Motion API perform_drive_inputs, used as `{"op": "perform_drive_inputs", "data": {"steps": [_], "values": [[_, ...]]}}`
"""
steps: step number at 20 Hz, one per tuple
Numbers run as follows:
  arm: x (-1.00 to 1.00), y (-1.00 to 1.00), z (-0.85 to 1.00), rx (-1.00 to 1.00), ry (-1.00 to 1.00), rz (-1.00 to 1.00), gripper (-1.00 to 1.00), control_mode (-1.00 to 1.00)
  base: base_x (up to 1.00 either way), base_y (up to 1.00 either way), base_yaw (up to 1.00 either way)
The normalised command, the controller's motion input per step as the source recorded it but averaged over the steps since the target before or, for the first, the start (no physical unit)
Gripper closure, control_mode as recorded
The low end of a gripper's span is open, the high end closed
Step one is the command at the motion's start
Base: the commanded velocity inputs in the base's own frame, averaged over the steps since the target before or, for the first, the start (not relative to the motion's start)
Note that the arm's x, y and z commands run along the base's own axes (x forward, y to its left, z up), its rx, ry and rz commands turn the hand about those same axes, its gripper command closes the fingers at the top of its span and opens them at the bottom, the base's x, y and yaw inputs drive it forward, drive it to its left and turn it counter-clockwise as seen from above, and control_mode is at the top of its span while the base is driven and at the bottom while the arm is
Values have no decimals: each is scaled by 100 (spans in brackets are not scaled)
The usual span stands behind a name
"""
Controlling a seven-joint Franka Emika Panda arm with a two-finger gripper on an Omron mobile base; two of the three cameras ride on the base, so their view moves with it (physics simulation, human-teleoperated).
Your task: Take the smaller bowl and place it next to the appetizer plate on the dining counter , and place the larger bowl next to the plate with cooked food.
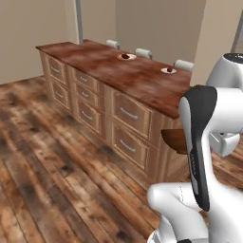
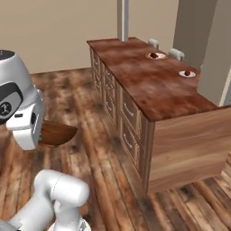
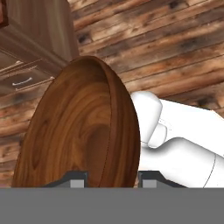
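Observation:
My gripper [image 3: 111,178] is shut on the rim of the smaller bowl [image 3: 78,131], a dark brown wooden bowl that hangs above the plank floor. The bowl [image 2: 56,134] juts out from the white hand, short of the dining counter [image 2: 149,85]; part of the bowl [image 1: 173,139] shows beside the arm. On the counter [image 1: 114,69] the appetizer plate [image 1: 168,70] [image 2: 187,73] sits nearer the counter's near end. The red-rimmed plate with cooked food [image 1: 126,56] [image 2: 156,56] lies farther along. The larger bowl is out of view.
Drawer fronts [image 1: 128,114] line the counter's near side. Stools [image 1: 144,52] [image 2: 176,54] stand along its far edge. A grey post [image 2: 123,20] rises behind the counter's far end. Wooden floor [image 1: 57,166] stretches to the left.

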Motion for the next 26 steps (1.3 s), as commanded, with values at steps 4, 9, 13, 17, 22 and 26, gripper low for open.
{"op": "perform_drive_inputs", "data": {"steps": [4, 9, 13, 17, 22, 26], "values": [[0, 0, 0, 0, 0, 0, 100, 100, 100, -100, 0], [0, 0, 0, 0, 0, 0, 100, 100, 72, -100, -5], [0, 0, 0, 0, 0, 0, 100, 100, 50, -100, -16], [0, 0, 0, 0, 0, 0, 100, 100, 43, -100, -25], [0, 0, 0, 0, 0, 0, 100, 100, 88, -100, -15], [0, 0, 0, 0, 0, 0, 100, 100, 100, -100, -2]]}}
